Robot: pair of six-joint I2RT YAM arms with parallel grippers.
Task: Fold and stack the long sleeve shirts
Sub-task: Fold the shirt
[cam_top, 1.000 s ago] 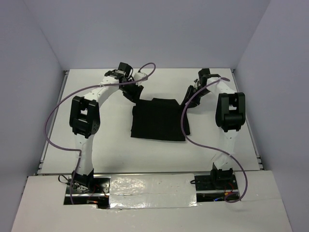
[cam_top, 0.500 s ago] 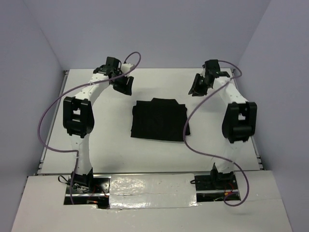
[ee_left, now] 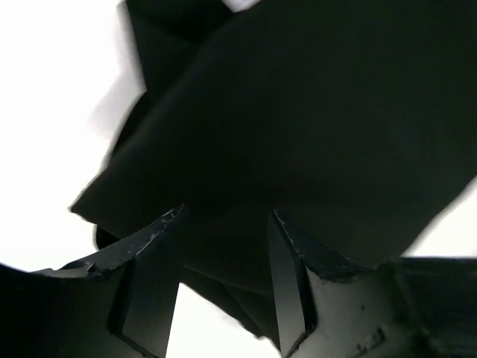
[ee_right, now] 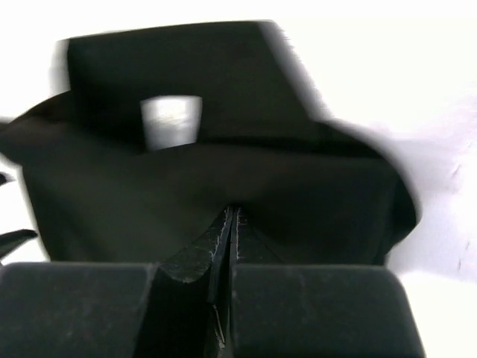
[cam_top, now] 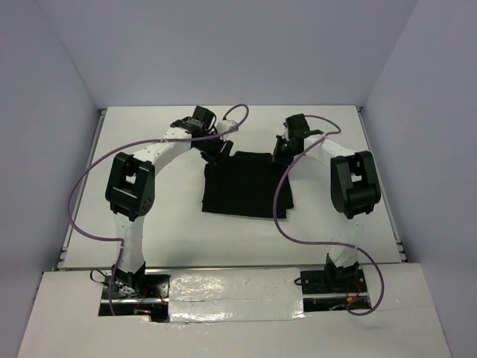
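- Half a second earlier both arms had swung out wide of the shirt (cam_top: 246,185). They had now come back in to its far edge.
- The left hand (cam_top: 221,149) hung at the shirt's 11 o'clock corner, fingers apart over the cloth and gripping nothing.
- The right hand (cam_top: 282,151) sat at the 1 o'clock corner. It had just snapped closed against the fabric near the white tag (ee_right: 171,121). I couldn't tell whether it had caught any cloth.
- To me this looked like the start of another fold, with only one corner possibly taken.
- The shirt lay as a flat folded square mid-counter (cam_top: 179,224).
- The right arm's purple cable (cam_top: 277,195) drooped across the shirt's 3 o'clock edge and could snag.
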